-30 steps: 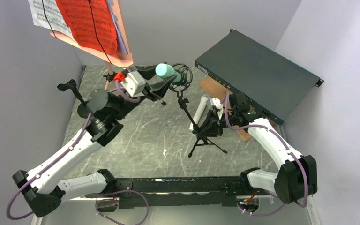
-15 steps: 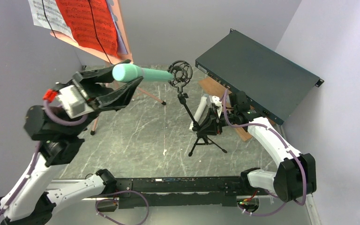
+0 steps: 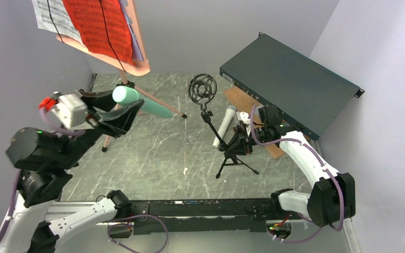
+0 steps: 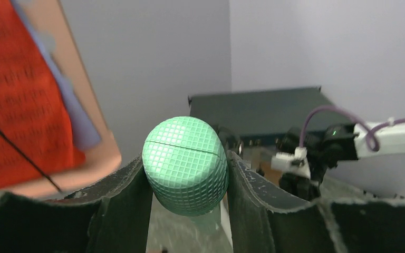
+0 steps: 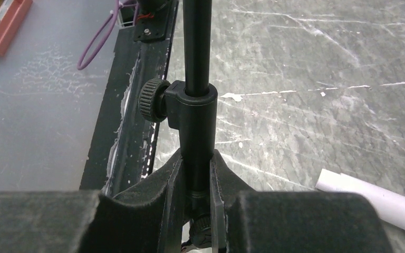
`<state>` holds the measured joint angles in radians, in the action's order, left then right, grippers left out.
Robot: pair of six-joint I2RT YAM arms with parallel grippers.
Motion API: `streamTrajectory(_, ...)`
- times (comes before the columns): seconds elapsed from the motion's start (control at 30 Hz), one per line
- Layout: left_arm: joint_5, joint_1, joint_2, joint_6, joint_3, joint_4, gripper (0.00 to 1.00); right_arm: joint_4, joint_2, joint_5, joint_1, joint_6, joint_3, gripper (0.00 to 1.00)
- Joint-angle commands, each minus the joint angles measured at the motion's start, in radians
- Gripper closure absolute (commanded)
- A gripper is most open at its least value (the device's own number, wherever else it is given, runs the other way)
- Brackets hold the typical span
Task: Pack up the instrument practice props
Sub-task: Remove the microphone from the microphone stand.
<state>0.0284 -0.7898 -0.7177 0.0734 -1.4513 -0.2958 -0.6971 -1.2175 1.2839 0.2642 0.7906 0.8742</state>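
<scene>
My left gripper (image 3: 128, 104) is shut on the green microphone (image 3: 140, 101), held in the air at the left, clear of the table. In the left wrist view its gridded green head (image 4: 185, 163) sits squeezed between both fingers. My right gripper (image 3: 237, 143) is shut on the pole (image 5: 198, 137) of the black microphone mount, whose ring (image 3: 202, 88) is empty. The white microphone (image 3: 225, 125) lies on the table beside it. The pink music tripod (image 3: 137, 59) stands at the back left with red (image 3: 97, 23), white (image 3: 50, 16) and lavender pages.
A large dark green metal box (image 3: 290, 89) lies at the back right, over a brown wooden board (image 3: 237, 97). Grey walls close in on the left, back and right. The black base rail (image 3: 200, 208) runs along the near edge.
My left gripper has drawn the green microphone out of the mount's ring and carried it left and toward the near side. The right gripper has stayed on the pole.
</scene>
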Motion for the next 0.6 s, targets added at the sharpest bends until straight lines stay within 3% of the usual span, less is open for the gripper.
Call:
streamTrajectory(0.0, -0.171, -0.003, -0.033, -0.126, 0.072, -0.212, 1.0, -0.115, 0.022, 0.048, -0.017, 0.181, 0.082, 1.0)
streamTrajectory(0.13, -0.236, -0.003, -0.091, -0.222, 0.185, -0.247, 1.0, -0.228, 0.025, 0.054, -0.036, 0.299, 0.11, 1.0)
streamTrajectory(0.3, -0.249, 0.025, -0.26, -0.321, 0.218, -0.264, 1.0, -0.283, 0.034, 0.056, -0.057, 0.357, 0.123, 1.0)
streamTrajectory(0.5, 0.162, 0.283, -0.455, -0.489, 0.223, -0.216, 1.0, -0.31, 0.05, 0.056, -0.093, 0.38, 0.132, 1.0)
streamTrajectory(0.57, 0.251, 0.306, -0.519, -0.508, 0.224, -0.189, 1.0, -0.32, 0.056, 0.064, -0.103, 0.391, 0.134, 1.0)
